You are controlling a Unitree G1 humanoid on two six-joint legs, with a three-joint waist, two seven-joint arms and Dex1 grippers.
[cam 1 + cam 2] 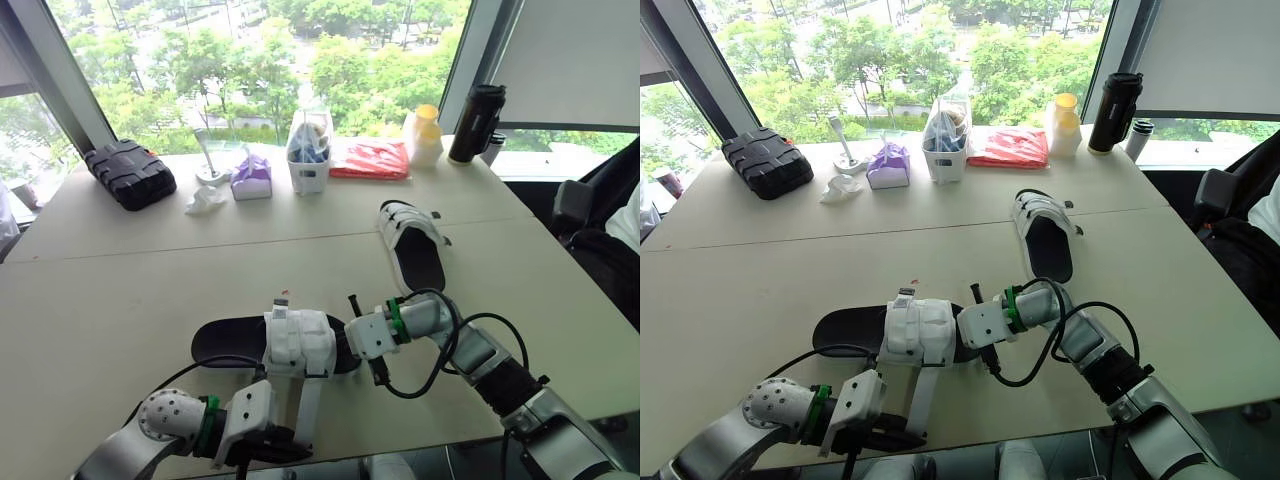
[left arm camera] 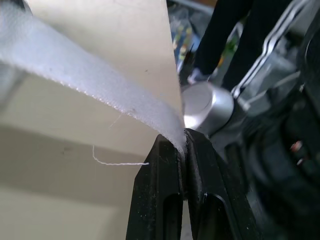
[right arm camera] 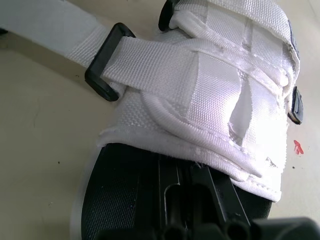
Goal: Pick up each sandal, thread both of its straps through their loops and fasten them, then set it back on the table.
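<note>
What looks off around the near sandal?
One strap of the near sandal runs loose toward the near edge of the table, pinched in the left claw and not fastened. A stray thread hangs from it, so its edge looks frayed. Nothing spilled.

Black soles noted on near sandal (image 1: 225, 340) & far sandal (image 1: 412, 255); strap (image 2: 90, 85) white, woven; loop (image 3: 101, 51) black. The table (image 1: 120, 290) beige, cloth (image 1: 370, 160) red, case (image 1: 130, 173) black.
</note>
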